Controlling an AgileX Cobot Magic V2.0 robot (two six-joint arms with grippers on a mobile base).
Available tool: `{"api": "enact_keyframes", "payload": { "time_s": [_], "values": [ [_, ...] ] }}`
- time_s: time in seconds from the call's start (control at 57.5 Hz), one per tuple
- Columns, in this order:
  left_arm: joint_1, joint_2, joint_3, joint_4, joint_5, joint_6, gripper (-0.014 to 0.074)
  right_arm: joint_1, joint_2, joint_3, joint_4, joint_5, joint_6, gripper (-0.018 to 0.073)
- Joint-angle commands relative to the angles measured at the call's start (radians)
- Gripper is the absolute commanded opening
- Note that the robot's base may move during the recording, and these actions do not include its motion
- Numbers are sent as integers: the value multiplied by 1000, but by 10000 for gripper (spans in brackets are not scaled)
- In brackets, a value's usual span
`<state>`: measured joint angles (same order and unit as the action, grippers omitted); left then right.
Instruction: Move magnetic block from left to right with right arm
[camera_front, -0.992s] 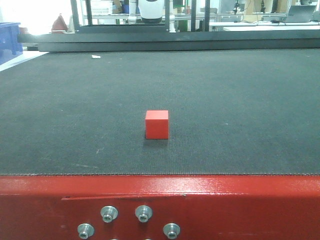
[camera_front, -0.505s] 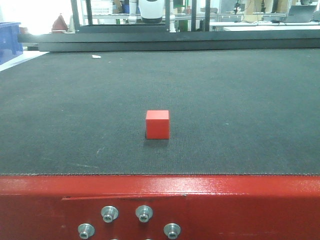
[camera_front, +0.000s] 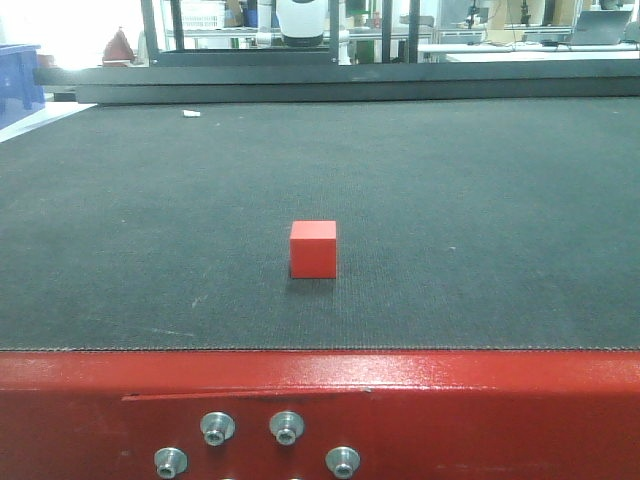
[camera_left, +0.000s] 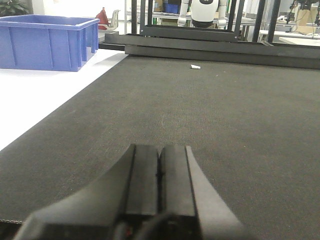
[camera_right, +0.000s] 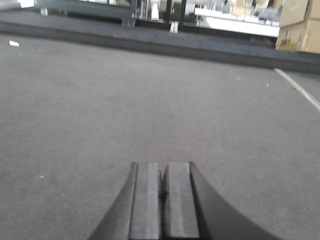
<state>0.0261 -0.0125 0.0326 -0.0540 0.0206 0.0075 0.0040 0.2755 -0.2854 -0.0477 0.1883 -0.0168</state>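
Nothing done yet: the magnetic block (camera_front: 313, 249) sits ungrasped, far from the right fingers (camera_right: 147, 200); these and the left fingers (camera_left: 144, 185) are pressed together, empty.

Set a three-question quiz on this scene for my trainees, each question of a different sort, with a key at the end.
1. True or false: the red cube rests on the dark mat with no gripper touching it.
2. Multiple choice: in its own wrist view, the right gripper is A) wide open, B) shut on the cube, C) shut with nothing in it.
3. Fill in the blank: in the left wrist view, the crate standing beyond the mat's edge is coloured ____.

Key: 1 true; 2 C; 3 blue.
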Motion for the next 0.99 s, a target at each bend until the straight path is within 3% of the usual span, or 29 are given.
{"api": "enact_keyframes", "payload": {
  "time_s": [0.0,0.174,0.313,0.47,0.592,0.696,0.853,0.975],
  "values": [
    [-7,-13,8,-3,-81,-7,-126,-2,101,-82,-46,-60,-5,57],
    [-7,-13,8,-3,-81,-7,-126,-1,268,-152,-121,-66,17,57],
    [-7,-13,8,-3,-81,-7,-126,15,414,-210,-124,-54,157,57],
    [-7,-13,8,-3,-81,-7,-126,87,578,-301,-129,89,325,58],
    [-7,-13,8,-3,-81,-7,-126,161,718,-392,-129,223,376,83],
    [-7,-13,8,-3,-81,-7,-126,232,827,-486,-126,324,384,232],
    [-7,-13,8,-3,-81,-7,-126,315,990,-644,-72,490,453,639],
    [-7,-13,8,-3,-81,-7,-126,369,1101,-796,-40,652,480,622]
  ]
}}
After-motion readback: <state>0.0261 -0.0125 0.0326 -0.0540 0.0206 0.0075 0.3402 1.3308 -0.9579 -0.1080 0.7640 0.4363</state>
